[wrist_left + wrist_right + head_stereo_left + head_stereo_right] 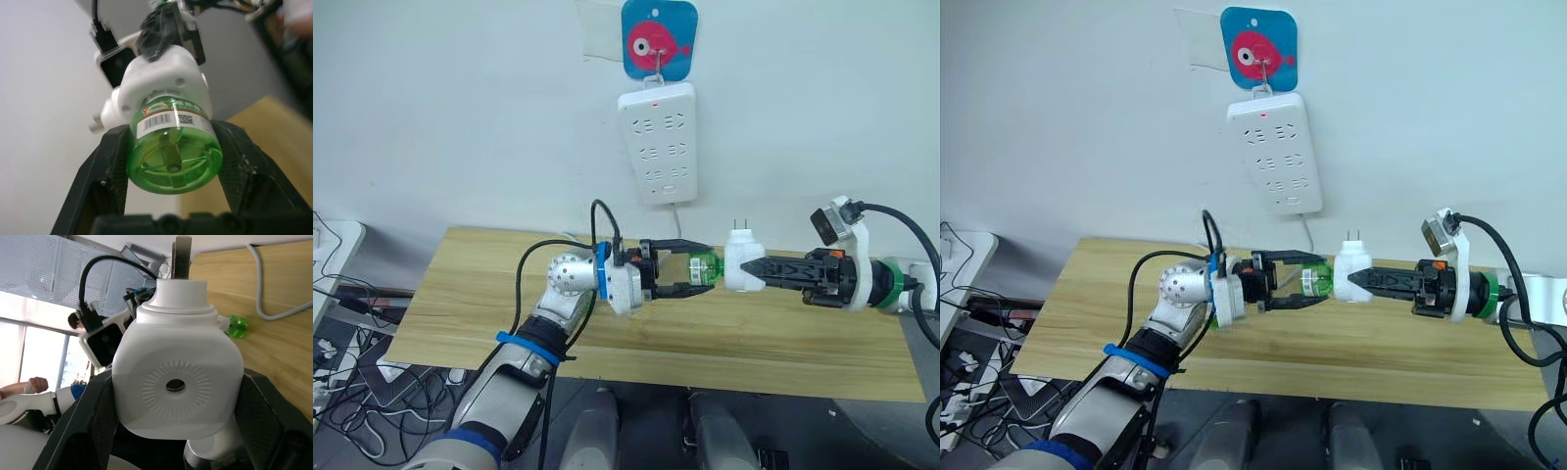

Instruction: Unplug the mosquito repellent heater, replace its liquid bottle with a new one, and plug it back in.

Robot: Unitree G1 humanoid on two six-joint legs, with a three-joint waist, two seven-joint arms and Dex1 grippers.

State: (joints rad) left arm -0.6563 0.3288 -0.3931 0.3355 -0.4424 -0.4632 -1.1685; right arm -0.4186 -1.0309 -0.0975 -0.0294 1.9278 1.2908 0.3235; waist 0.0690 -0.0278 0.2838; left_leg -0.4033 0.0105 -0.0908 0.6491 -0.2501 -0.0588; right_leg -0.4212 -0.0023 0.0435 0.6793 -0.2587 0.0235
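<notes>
My right jaws clamp the mosquito repellent heater (743,262); my left jaws grip its green bottle (704,268). Behind them, a power strip (658,143) hangs above the wooden surface (783,343).

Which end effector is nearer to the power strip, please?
Left, slightly: the left end effector grips the bottle below the power strip; the right end effector is farther to the right, holding the heater.

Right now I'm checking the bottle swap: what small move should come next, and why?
Probably twist the green bottle loose: the left end effector straddles it, the right end effector holds the heater unplugged above the table, and the bottle looks seated in it.
</notes>
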